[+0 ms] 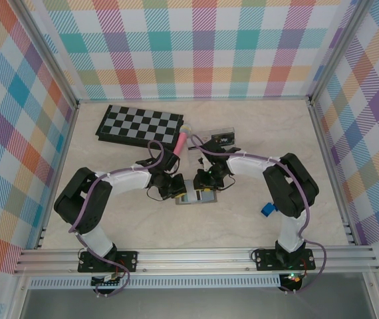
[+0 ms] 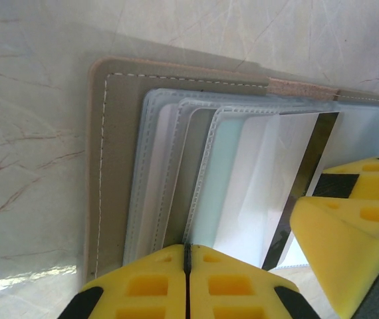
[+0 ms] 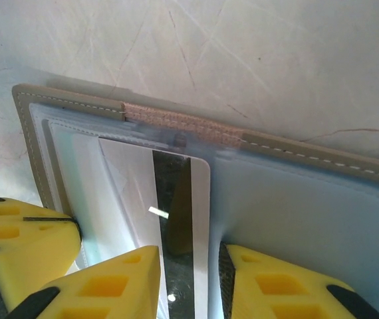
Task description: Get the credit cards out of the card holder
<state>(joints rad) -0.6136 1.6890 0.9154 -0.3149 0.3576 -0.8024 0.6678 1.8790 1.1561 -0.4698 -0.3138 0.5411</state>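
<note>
Extraction step: card holder (image 1: 195, 197) lies open mid-desk, with left gripper (image 2: 187, 279) fully closed, pinning its edge; right gripper (image 3: 189, 262) stands part-open astride the striped card (image 3: 176, 212). Next move: close and draw it out.

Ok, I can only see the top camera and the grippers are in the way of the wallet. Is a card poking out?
Observer: Yes. On the right wrist camera, a white credit card with a dark stripe pokes out of a pocket in the card holder.
Operator: Is the right hand squeezing it?
Observer: No. The right gripper is open, with one yellow finger on each side of the stripe.
Operator: And the left one?
Observer: The left gripper is shut, its fingers pressed together at the edge of the clear sleeves.
</note>
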